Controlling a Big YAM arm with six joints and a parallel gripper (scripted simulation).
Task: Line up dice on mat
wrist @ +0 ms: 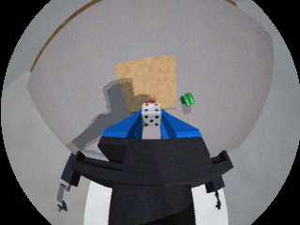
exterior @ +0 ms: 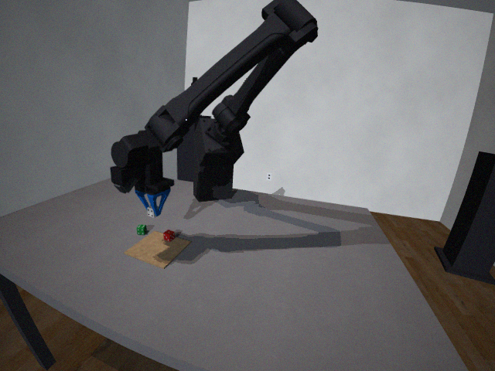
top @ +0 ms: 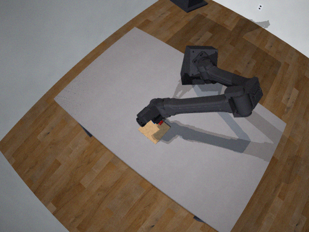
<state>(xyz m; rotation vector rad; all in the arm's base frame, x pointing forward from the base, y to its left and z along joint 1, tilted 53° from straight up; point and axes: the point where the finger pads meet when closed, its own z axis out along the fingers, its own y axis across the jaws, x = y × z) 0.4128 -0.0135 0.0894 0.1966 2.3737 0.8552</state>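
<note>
The tan mat (top: pixel 149 131) (exterior: pixel 145 249) (wrist: pixel 157 77) lies flat on the table. A red die (top: pixel 160 122) (exterior: pixel 168 235) (wrist: pixel 150 101) sits on the mat near its base-side edge, mostly hidden behind the white die in the wrist view. A green die (exterior: pixel 141 229) (wrist: pixel 187 99) stands on the table beside the mat, off it; the arm hides it in the top view. My gripper (exterior: pixel 151 211) (wrist: pixel 151 112) is shut on a white die (exterior: pixel 150 212) (wrist: pixel 151 113), held in the air above the table near the mat's base-side edge. The white die's upper face in the wrist view seems to show four pips.
The robot's base (top: pixel 199 62) (exterior: pixel 216 171) stands at the table's back edge. The arm and its shadow reach across the grey table (top: pixel 105 82) (exterior: pixel 279 291). The red die and green die stand close below the held die.
</note>
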